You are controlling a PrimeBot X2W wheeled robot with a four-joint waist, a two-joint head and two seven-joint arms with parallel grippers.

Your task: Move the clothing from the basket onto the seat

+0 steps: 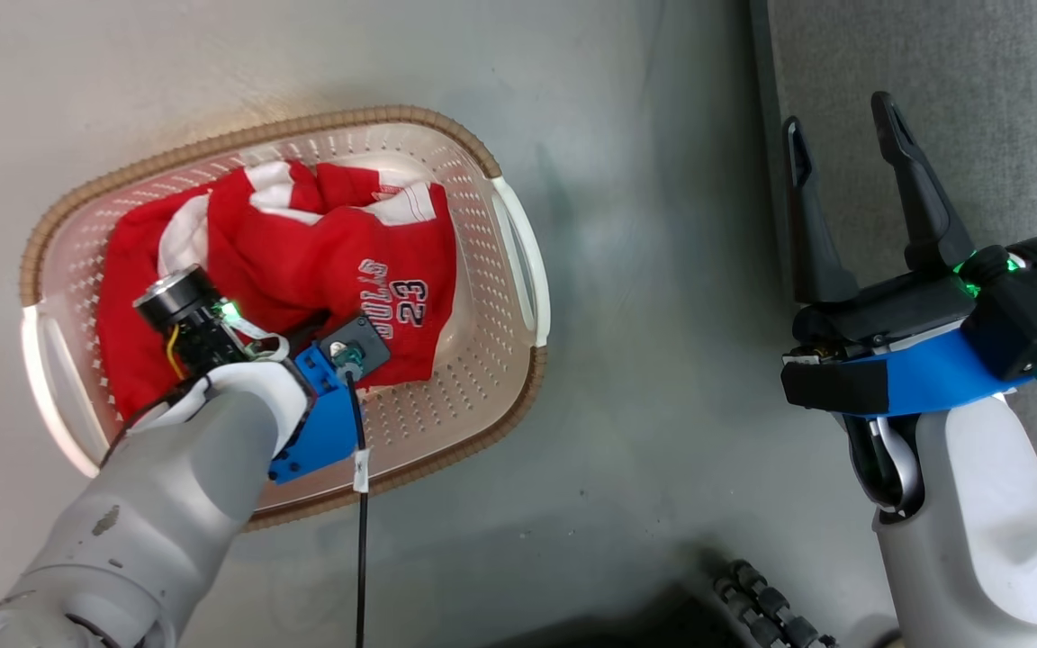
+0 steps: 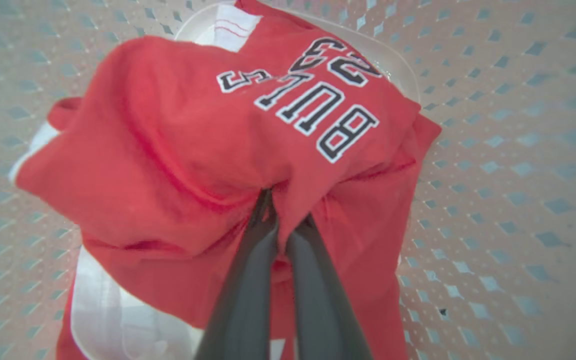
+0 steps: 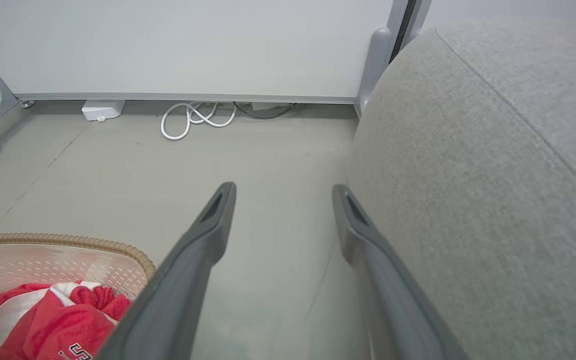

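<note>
Clothing [image 1: 293, 261] lies bunched inside the basket [image 1: 491, 378], which stands on the smooth grey floor [image 1: 662, 270] well left of the seat [image 1: 978, 90]. The basket is an oval of cream perforated plastic with a ribbed brown rim band. Its long axis runs across the head view, the right end a little higher, with a white handle at each end. On top is the jersey [image 1: 392, 270], soft red knit. Its "BULLS 23" lettering is turned sideways in the head view, running up the picture, and reads upside down in the left wrist view. Beneath and behind it, toward the far rim, sits the red-and-white garment [image 1: 271, 189], crumpled, with white panels and thin stripes.

The left gripper [image 2: 285, 207] reaches down into the basket, its two dark fingers [image 2: 248, 280] drawn nearly together and pinching a raised fold of the jersey just below the lettering.

The right gripper [image 1: 838, 110] hangs beside the seat's edge, fingers spread wide and pointing up the head view, nothing between them. The seat is coarse grey woven fabric with a rounded edge and a seam line; its edge runs up and down the head view.
</note>
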